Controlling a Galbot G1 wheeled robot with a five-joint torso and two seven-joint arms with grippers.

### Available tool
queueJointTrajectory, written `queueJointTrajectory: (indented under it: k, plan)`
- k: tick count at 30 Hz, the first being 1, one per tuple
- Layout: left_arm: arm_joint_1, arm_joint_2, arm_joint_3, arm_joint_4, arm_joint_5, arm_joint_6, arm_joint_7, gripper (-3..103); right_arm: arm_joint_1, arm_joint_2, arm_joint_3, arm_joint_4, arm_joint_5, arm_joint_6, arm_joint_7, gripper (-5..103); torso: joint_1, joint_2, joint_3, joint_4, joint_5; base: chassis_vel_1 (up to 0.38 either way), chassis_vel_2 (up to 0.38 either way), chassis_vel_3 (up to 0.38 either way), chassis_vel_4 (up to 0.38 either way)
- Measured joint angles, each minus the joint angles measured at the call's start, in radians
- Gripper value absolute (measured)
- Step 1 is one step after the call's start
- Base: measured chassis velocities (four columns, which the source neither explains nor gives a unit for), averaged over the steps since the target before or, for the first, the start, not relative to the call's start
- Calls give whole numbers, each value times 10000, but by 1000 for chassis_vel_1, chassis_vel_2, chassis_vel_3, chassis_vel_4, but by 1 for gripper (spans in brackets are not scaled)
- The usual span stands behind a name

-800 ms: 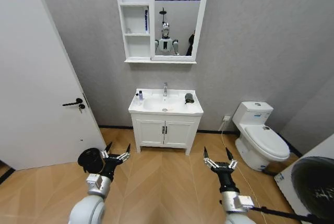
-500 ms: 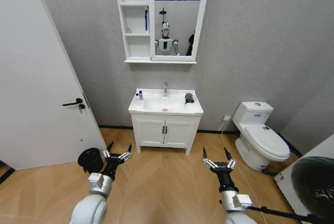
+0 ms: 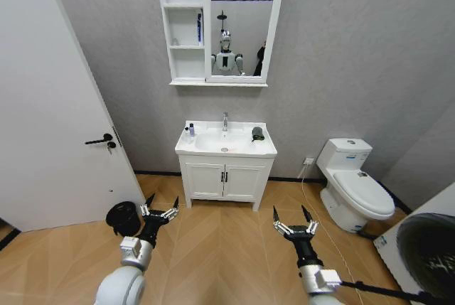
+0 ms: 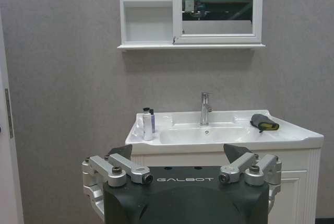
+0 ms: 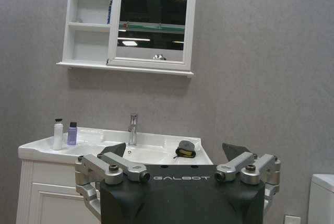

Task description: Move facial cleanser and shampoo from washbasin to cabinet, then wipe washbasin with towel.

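Note:
The white washbasin (image 3: 242, 150) stands against the far wall, well ahead of both arms. At one end of its top stand the facial cleanser and shampoo, a white bottle (image 5: 57, 134) and a purple bottle (image 5: 72, 133); which is which I cannot tell. They also show as a small pair of bottles (image 3: 190, 130) and with the white bottle (image 4: 147, 125) in front. The dark towel (image 3: 257, 134) (image 4: 263, 122) (image 5: 184, 149) lies bunched at the other end. The cabinet (image 3: 185, 28) (image 4: 151, 25) (image 5: 91, 36) hangs above. My left gripper (image 3: 162, 198) (image 4: 180, 153) and right gripper (image 3: 289, 210) (image 5: 175, 151) are open, held higher than the washbasin top.
A white two-door vanity (image 3: 226, 180) carries the basin. A round black bin (image 3: 124, 217) sits by my left gripper, beside a white door (image 3: 50, 106). A toilet (image 3: 355, 184) stands to the right, a washing machine (image 3: 426, 248) at the near right. A blue item (image 3: 199, 28) stands on a cabinet shelf.
My right gripper has slipped a little down and to the left. The left gripper has hardly moved, and the bottles and towel lie as before.

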Motion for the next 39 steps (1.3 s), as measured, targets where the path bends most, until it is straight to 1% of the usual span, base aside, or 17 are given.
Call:
queueJointTrajectory:
  k: [5, 10, 15, 18, 21, 24, 25, 26, 28, 30, 33, 34, 35, 36, 37, 38, 39]
  plan:
    - [-118, -207, 139, 291, 172, -5, 7, 99, 151, 25, -5, -324, 2, 326, -78, 100, -2, 0, 0, 1, 0, 0, 0, 0, 0]
    - [-141, -168, 105, 408, 182, -24, 11, 99, 273, 111, -166, -394, 19, 350, -79, 100, -5, 1, -1, 1, 0, -37, 15, 41, -38]
    - [-206, -110, 72, 477, 117, -38, 16, 99, 335, 126, -220, -393, 19, 342, -79, 100, -2, 0, 0, 3, 1, -129, 150, 136, -123]
    - [-281, -84, 65, 549, 78, -58, 21, 99, 330, 111, -211, -380, 25, 336, -75, 100, -2, 0, 0, 0, -2, -219, 184, 192, -213]
    - [-319, -82, 60, 617, 52, -90, 26, 99, 305, 106, -199, -375, 32, 335, -75, 100, 1, -2, 1, -1, 0, -236, 206, 236, -234]
    - [-369, -81, 46, 726, 29, -132, 28, 99, 302, 126, -199, -375, 36, 343, -79, 100, 2, -3, 2, 6, 2, -229, 283, 250, -264]
    - [-404, -74, 45, 776, 16, -149, 28, 99, 300, 136, -206, -376, 37, 343, -80, 100, 1, -2, 1, 5, 1, -252, 286, 303, -268]
    - [-472, -59, 46, 861, 0, -162, 28, 98, 294, 150, -217, -378, 39, 344, -81, 100, 1, -2, 1, -2, -4, -296, 284, 303, -295]
    - [-502, -54, 49, 904, -6, -165, 28, 98, 291, 157, -220, -384, 39, 345, -83, 100, 0, -2, 0, -1, -4, -296, 326, 291, -295]
    - [-544, -23, 63, 980, -22, -182, 24, 98, 311, 176, -223, -431, 36, 358, -89, 100, 0, -2, 1, 4, 3, -336, 333, 296, -333]
    - [-573, 34, 66, 1030, -43, -188, 26, 98, 323, 184, -222, -481, 32, 374, -94, 100, 1, -2, 0, -2, -6, -344, 330, 361, -335]
    - [-613, 86, 63, 1086, -55, -190, 25, 98, 354, 183, -225, -520, 28, 388, -110, 100, 0, -2, 0, 3, 6, -359, 388, 347, -384]
    - [-613, 86, 63, 1086, -55, -190, 25, 98, 354, 183, -225, -520, 28, 388, -110, 100, 0, -2, 0, 3, 6, -359, 388, 347, -384]
    - [-682, 144, 62, 1192, -53, -204, 20, 98, 397, 179, -245, -558, 27, 398, -135, 100, 3, -3, 1, 6, 3, -392, 361, 385, -384]
    - [-769, 197, 73, 1330, -23, -257, 0, 98, 419, 168, -275, -582, 26, 406, -140, 100, 3, -1, 1, -3, -12, -392, 351, 379, -356]
    - [-769, 197, 73, 1330, -23, -257, 0, 98, 419, 168, -275, -582, 26, 406, -140, 100, 3, -1, 1, -3, -12, -392, 351, 379, -356]
    - [-853, 227, 70, 1495, 56, -326, -36, 98, 457, 147, -334, -600, 27, 407, -140, 100, 1, -1, 0, 0, 4, -372, 351, 368, -382]
